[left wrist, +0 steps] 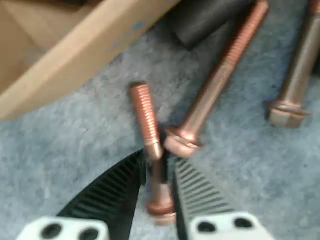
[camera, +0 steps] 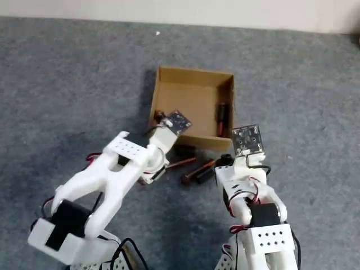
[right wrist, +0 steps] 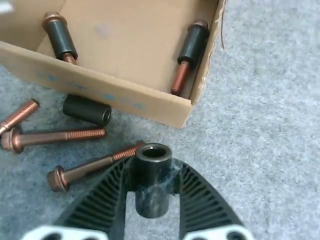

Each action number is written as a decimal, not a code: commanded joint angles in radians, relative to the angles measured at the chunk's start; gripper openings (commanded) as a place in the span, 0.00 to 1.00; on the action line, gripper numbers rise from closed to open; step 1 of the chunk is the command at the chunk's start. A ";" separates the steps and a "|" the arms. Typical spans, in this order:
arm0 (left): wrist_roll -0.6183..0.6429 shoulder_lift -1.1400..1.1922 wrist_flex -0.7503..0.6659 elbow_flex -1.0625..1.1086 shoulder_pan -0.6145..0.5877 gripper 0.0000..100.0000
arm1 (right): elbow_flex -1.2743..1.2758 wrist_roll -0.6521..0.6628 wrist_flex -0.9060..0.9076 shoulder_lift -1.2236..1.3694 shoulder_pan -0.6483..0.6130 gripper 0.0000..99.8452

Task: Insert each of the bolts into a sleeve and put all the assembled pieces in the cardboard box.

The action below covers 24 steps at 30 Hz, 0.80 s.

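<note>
The right gripper (right wrist: 153, 167) is nearest. Its black ribbed fingers (right wrist: 100, 200) are clamped on either side of a glossy black cylindrical sleeve (right wrist: 151, 185). The right wrist view looks into the sleeve's round hollow bore, and the high view places this gripper (camera: 224, 163) just near of the box's right corner.

To its left, the left gripper (left wrist: 159, 161) pinches a copper-coloured metal bolt (left wrist: 149, 125) narrowly by the smooth shank just above its flanged head. The threaded tip points far, toward the box. The left wrist view brings out the fine thread ridges, and the high view sets that gripper (camera: 154, 169) close to the box's near wall.

Between the two grippers, on the coarse grey carpet (camera: 67, 84), lie a nearer loose bolt (right wrist: 95, 166) and a farther loose bolt (right wrist: 55, 136). Both are coppery, with a flanged head and a threaded end. Beyond them a matte black loose sleeve (right wrist: 87, 110) lies on its side just beside the box wall.

Farthest is the open brown cardboard box (right wrist: 110, 92). It holds a left assembled piece (right wrist: 60, 37) and a right assembled piece (right wrist: 190, 47), each a bolt through a black sleeve.
</note>
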 commanded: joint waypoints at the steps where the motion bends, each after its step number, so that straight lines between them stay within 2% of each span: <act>1: -0.011 0.022 0.008 -0.067 0.044 0.01 | -0.008 -0.003 -0.028 -0.019 0.013 0.01; 10: -0.009 0.015 0.106 -0.082 0.039 0.01 | -0.007 -0.003 -0.028 -0.019 0.013 0.01; 12: 0.026 -0.012 0.158 -0.101 0.038 0.01 | -0.007 -0.003 -0.028 -0.021 0.013 0.01; 18: 0.396 -0.153 0.238 -0.113 0.005 0.01 | -0.007 -0.002 -0.028 -0.021 0.013 0.01; 24: 0.655 -0.275 0.236 -0.088 -0.113 0.01 | -0.007 -0.002 -0.028 -0.021 0.013 0.01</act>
